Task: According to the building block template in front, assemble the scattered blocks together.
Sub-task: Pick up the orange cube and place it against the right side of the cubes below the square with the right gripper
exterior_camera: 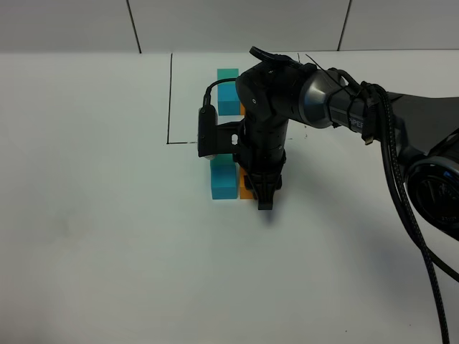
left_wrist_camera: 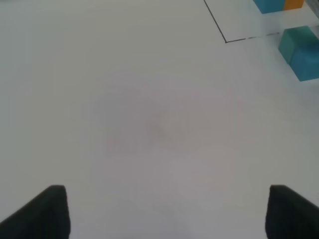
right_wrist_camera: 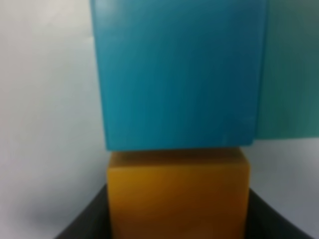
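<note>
The template's teal cube [exterior_camera: 228, 74] and blue cube [exterior_camera: 228, 101] lie inside the black drawn frame [exterior_camera: 171, 100]; its orange cube is mostly hidden behind my right arm. In front of the frame, the loose teal block [exterior_camera: 219, 163], blue block [exterior_camera: 224, 184] and orange block [exterior_camera: 246, 189] sit together. My right gripper [exterior_camera: 264, 195] points down with its fingers on both sides of the orange block [right_wrist_camera: 178, 196], which touches the blue block [right_wrist_camera: 177, 74]; the teal one [right_wrist_camera: 291, 69] adjoins the blue. My left gripper [left_wrist_camera: 169, 214] is open and empty over bare table.
The white table [exterior_camera: 107, 251] carries nothing else. My right arm's cables [exterior_camera: 401, 186] run along the right side. The left wrist view shows the frame's corner [left_wrist_camera: 227, 41] and the loose teal and blue blocks [left_wrist_camera: 301, 52] far off.
</note>
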Tool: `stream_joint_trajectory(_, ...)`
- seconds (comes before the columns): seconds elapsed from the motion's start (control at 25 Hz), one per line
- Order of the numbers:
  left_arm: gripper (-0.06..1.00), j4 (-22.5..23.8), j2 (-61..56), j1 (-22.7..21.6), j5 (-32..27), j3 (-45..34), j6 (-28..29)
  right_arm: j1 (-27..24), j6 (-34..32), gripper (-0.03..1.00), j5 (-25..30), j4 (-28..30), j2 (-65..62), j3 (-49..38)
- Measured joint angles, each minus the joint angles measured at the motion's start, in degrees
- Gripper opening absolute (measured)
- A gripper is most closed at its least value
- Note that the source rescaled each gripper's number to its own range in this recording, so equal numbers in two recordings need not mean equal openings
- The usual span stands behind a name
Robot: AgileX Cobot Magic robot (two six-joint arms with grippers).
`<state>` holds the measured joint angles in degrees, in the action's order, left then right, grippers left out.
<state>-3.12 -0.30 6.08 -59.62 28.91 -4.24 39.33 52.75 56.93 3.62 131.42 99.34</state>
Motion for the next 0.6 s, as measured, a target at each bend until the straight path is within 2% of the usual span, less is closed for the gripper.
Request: stream_joint_trajectory(0.6,0.79,0.0,0.0,0.0,0.0,0.0,0.0,0.67,0.0,0.01,-0.82,-0.06,0.0,0.0)
